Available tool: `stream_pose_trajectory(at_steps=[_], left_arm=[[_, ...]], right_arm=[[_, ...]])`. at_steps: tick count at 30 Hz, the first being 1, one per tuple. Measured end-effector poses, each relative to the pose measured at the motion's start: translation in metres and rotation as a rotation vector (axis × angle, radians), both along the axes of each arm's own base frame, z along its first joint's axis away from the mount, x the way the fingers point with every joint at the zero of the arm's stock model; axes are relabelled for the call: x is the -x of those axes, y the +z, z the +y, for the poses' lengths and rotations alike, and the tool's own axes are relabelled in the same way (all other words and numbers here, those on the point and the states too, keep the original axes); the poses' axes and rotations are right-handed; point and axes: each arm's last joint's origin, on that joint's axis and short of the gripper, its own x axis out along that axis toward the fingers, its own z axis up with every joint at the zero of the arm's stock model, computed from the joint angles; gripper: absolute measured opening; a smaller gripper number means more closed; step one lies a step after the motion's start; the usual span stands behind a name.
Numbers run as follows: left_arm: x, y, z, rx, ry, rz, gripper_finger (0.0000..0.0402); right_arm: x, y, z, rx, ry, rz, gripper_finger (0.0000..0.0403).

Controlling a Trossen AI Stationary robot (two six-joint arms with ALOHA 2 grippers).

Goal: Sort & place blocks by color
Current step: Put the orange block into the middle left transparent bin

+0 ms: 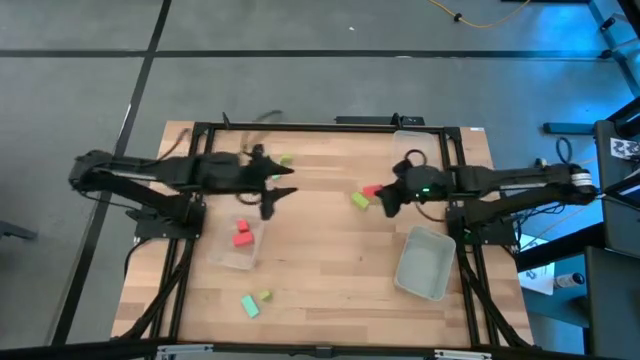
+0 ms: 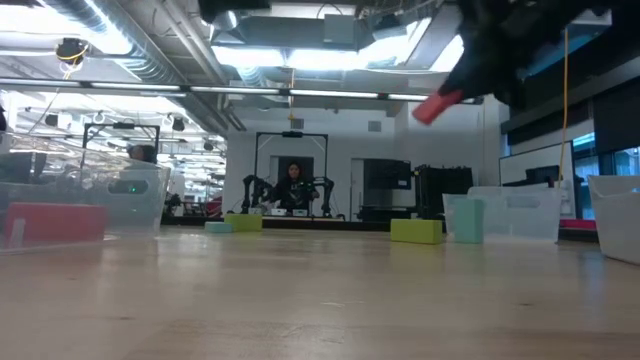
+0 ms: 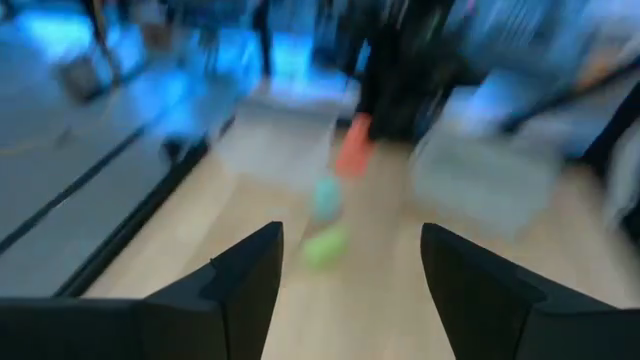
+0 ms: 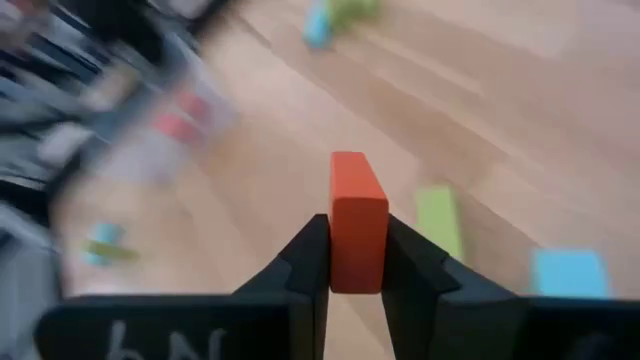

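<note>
So the right gripper (image 4: pixel 357 262) had its two dark fingers pinched tight on a chunky red block (image 4: pixel 358 220), holding it up off the wooden table (image 1: pixel 330 250), with a yellow-green block (image 4: pixel 438 221) lying just beside the red block and a teal one (image 4: pixel 570 272) a bit past that. The left gripper (image 3: pixel 350 270) sat part open with nothing in it, well across the table from the red block, near a clear plastic tray (image 1: pixel 222 255) holding two more red blocks (image 1: pixel 241 234). Left wrist view was smeared, so stuff there was hard to make out.

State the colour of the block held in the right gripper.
Red. The block sits clamped in the right gripper; the right wrist view shows it best.
</note>
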Motion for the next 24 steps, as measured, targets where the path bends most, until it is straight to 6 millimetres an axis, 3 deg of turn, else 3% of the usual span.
stream_pose_trajectory(at_steps=[2, 9, 19, 24], left_arm=[[0.011, -0.005, 0.000, 0.051, -0.018, -0.182, 0.0228], [0.042, -0.046, 0.000, 0.275, -0.077, -0.567, 0.0228], [0.048, -0.051, 0.000, 0.245, -0.058, -0.649, 0.0228], [0.048, -0.051, 0.001, 0.208, -0.030, -0.646, 0.0228]], right_arm=[[0.010, -0.004, 0.000, 0.019, 0.020, -0.137, 0.0065], [0.025, -0.016, 0.002, 0.048, 0.104, -0.620, 0.0065], [0.019, -0.004, 0.003, 0.103, 0.129, -0.682, 0.0065], [-0.001, -0.003, 0.007, 0.099, 0.185, -0.624, 0.0065]])
